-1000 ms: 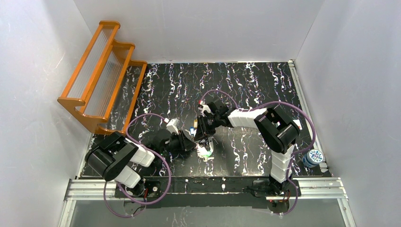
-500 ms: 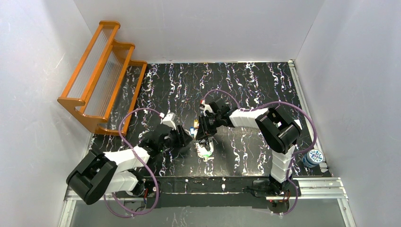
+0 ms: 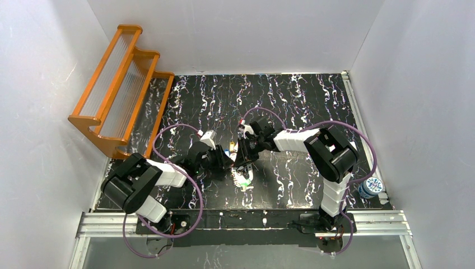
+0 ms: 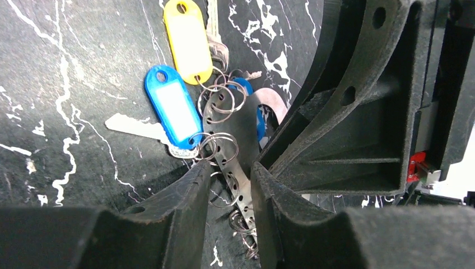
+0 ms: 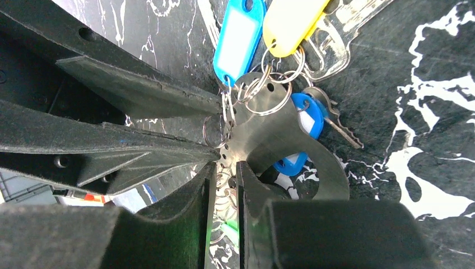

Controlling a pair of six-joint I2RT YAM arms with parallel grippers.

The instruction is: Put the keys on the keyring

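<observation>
The keyring [image 4: 240,131] is a flat grey metal plate with a perforated edge and several thin split rings. It lies mid-table in the top view [image 3: 242,177]. A blue-tagged key [image 4: 172,107], a yellow-tagged key [image 4: 188,38] and a second blue tag [image 5: 302,120] hang on its rings. A green tag [image 5: 231,228] shows under the right jaws. My right gripper [image 5: 226,180] is part open over the plate's perforated edge. My left gripper [image 4: 231,185] faces it from the left, its fingers [image 4: 179,207] open and straddling the same edge and rings.
An orange stepped rack [image 3: 120,89] stands at the back left. A small blue-and-white pot [image 3: 371,186] sits by the right wall. White walls enclose the black marbled table [image 3: 291,95], and a metal rail [image 3: 241,221] runs along the near edge.
My left arm swung its elbow out to the left and back. Its gripper has come in closer against the keyring. The right gripper has stayed part open over the plate.
</observation>
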